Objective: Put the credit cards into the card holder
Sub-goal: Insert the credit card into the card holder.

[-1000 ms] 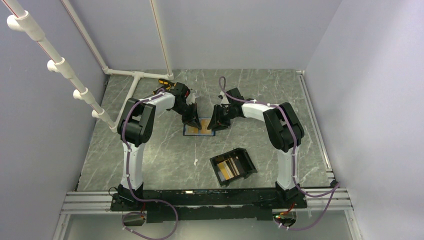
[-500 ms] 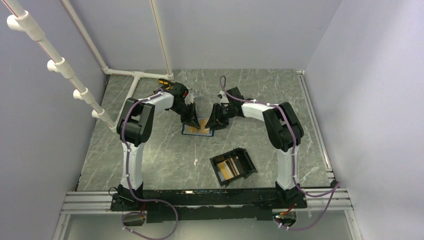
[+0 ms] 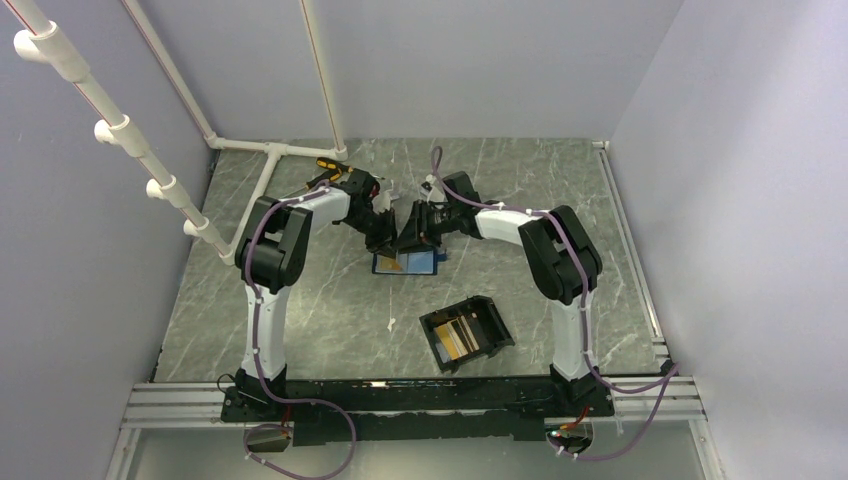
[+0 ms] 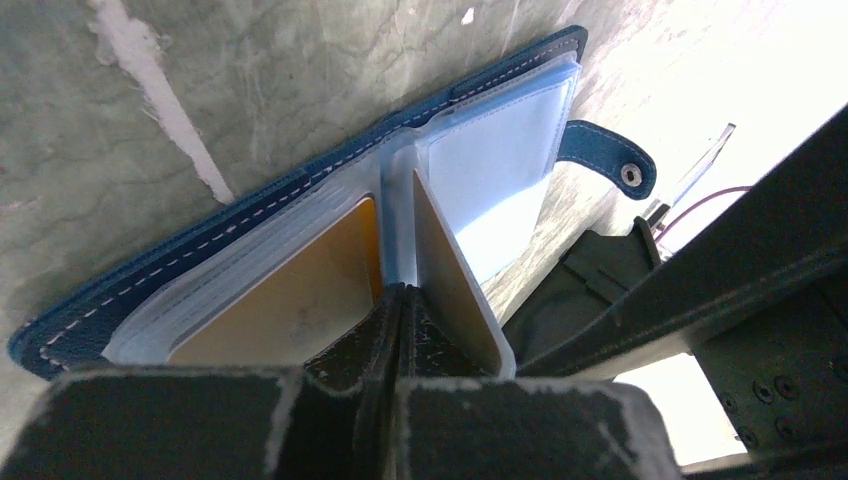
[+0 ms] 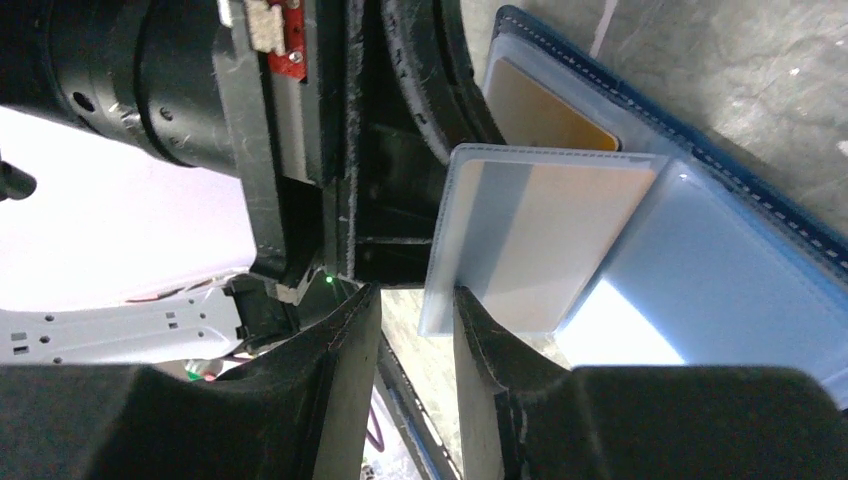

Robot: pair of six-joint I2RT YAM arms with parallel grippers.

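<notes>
While wallet (image 4: 300, 190) lies open, right fingers (image 5: 500, 400) perhaps straddle card (image 5: 580, 225) edge.

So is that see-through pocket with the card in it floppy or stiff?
Probably fairly stiff: the pocket stands up straight from the blue wallet without sagging, likely because the orange card inside braces it. Its glossy plastic looks slippery, so the right claw might slide off.

Overhead view, two close wrist views, shared wallet (image 3: 408, 264)
</notes>
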